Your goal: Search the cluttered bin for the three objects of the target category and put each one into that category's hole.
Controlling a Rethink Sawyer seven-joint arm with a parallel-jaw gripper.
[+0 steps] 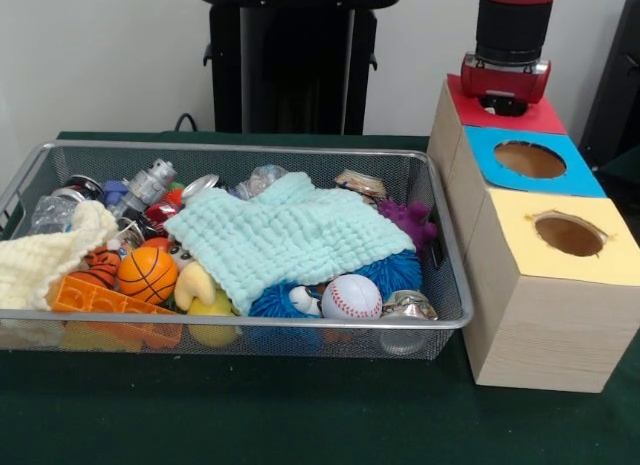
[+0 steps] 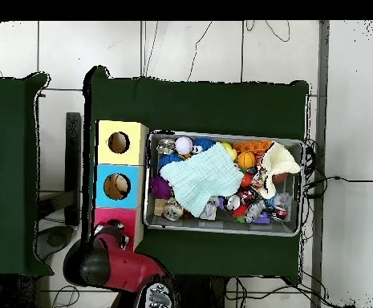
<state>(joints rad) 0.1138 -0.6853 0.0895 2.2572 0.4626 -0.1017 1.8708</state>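
Note:
The wire mesh bin [image 1: 240, 147] stands on the green table and is full of clutter; it also shows in the overhead view [image 2: 221, 135]. No white spotted fabric scraps show in either view. The red card panel [image 1: 530, 117] tops the box farthest from the front camera. My gripper [image 1: 503, 103] hangs straight down with its fingers in the panel's hole. I cannot see whether the gripper is open or shut, or whether it holds anything. In the overhead view the red arm [image 2: 117, 257] covers most of the red panel [image 2: 109, 215].
A mint-green waffle cloth [image 1: 290, 235] covers the bin's middle and a cream knitted cloth [image 1: 45, 255] drapes its left end. A basketball [image 1: 147, 273], a baseball [image 1: 351, 297] and cans lie around them. The blue-panel hole [image 1: 529, 159] and yellow-panel hole [image 1: 568, 233] stand beside the bin.

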